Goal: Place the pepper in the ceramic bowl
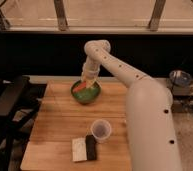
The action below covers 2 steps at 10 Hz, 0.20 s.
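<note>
The gripper (89,80) hung just above the bowl (86,93), blurred into the arm (121,75). The pepper (80,86) was only an orange smear inside the bowl. The arm's base was cut off by the bottom edge. The chair (7,100) ran past the left edge.

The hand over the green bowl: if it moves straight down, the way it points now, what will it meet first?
The hand hangs just above the bowl and points down into it. It would most likely meet the orange pepper lying in the bowl first, though depth is hard to judge from this view.
</note>
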Tool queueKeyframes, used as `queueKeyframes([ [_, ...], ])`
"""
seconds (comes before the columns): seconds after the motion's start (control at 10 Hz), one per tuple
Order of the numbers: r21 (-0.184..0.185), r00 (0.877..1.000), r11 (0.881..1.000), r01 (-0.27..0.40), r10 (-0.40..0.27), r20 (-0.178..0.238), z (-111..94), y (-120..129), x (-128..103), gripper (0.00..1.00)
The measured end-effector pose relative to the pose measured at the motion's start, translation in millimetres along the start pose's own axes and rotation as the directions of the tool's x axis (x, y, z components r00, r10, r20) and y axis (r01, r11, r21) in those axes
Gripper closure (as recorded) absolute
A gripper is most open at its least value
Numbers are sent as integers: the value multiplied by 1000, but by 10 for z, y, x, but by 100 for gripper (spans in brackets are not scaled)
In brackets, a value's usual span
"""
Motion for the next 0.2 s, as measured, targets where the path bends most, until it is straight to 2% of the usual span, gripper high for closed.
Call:
queueKeyframes([
  [0.2,-3,1000,1000,-3,3,-6,109,9,37,51],
])
